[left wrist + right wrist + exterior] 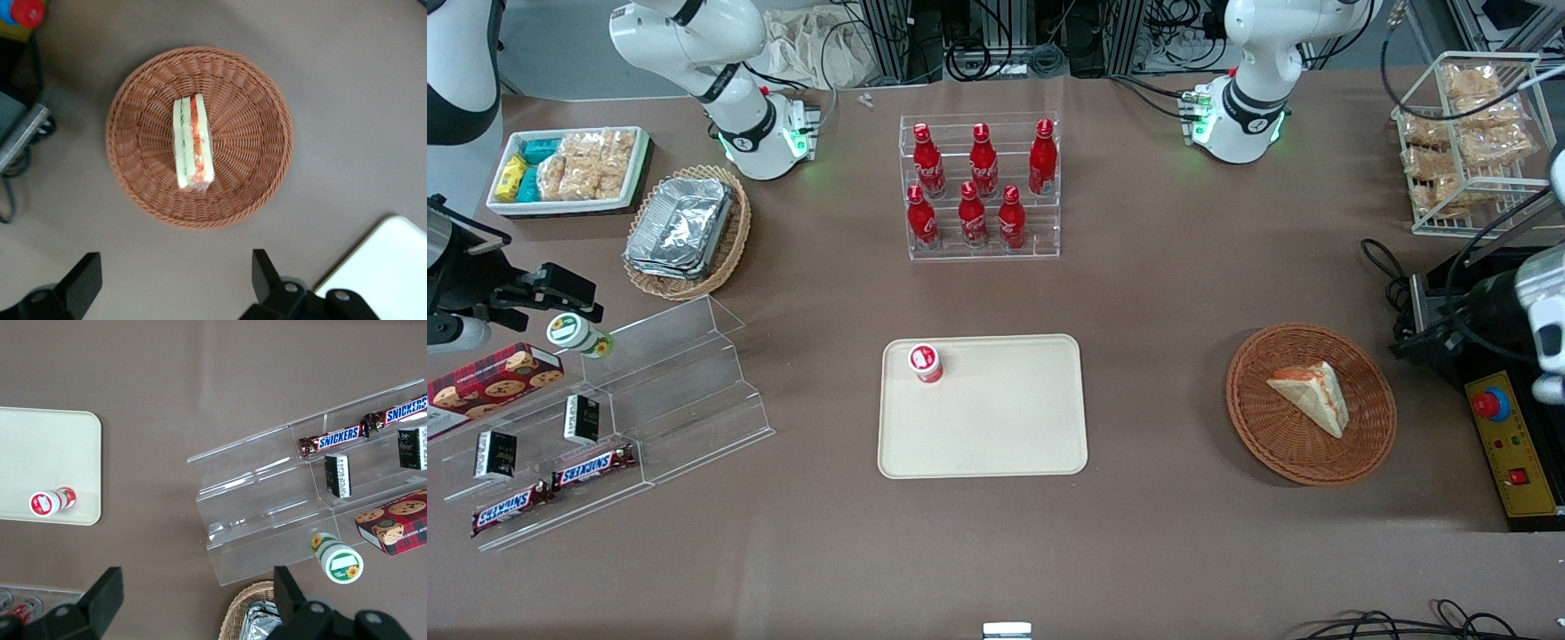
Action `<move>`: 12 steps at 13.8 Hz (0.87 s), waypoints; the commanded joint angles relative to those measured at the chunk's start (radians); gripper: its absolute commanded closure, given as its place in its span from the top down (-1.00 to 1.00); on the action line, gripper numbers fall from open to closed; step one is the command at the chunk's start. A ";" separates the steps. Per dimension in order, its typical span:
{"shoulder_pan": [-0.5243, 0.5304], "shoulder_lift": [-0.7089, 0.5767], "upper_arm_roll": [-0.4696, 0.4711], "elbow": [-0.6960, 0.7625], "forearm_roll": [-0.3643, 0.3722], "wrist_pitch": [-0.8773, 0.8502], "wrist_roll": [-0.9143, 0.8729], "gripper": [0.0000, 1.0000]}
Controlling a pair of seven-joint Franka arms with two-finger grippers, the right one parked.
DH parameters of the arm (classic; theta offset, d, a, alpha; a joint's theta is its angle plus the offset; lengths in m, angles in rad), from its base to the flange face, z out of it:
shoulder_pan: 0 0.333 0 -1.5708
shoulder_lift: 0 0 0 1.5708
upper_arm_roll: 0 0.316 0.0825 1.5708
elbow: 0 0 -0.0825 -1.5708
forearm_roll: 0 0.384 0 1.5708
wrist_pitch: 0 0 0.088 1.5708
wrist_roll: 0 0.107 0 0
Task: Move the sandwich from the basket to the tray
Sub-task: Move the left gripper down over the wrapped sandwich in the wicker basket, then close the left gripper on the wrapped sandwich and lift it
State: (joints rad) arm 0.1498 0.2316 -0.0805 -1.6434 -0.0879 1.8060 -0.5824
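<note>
Hovering: tool (175,279) above basket (260,100), fingers apart | sandwich (193,143) filling shows wrist-only | tray (996,436) apparently sandwich-free

The sandwich (1309,397) lies in the basket (1261,428), which sits on the table (1174,293) toward the working arm's end, well apart from the tray (996,427) at mid-table. A small cup (926,363) stands in the tray's corner. The gripper (175,281) hangs above the table just beside the basket, fingers (84,278) spread.
</note>
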 commanded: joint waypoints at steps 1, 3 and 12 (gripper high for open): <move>-0.003 0.023 -0.004 -0.140 0.014 0.183 -0.089 1.00; -0.006 0.083 -0.004 -0.214 0.016 0.356 -0.166 1.00; -0.007 0.245 -0.001 -0.260 0.017 0.525 -0.214 0.99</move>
State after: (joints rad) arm 0.1482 0.4661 -0.0817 -1.8805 -0.0855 2.2761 -0.7671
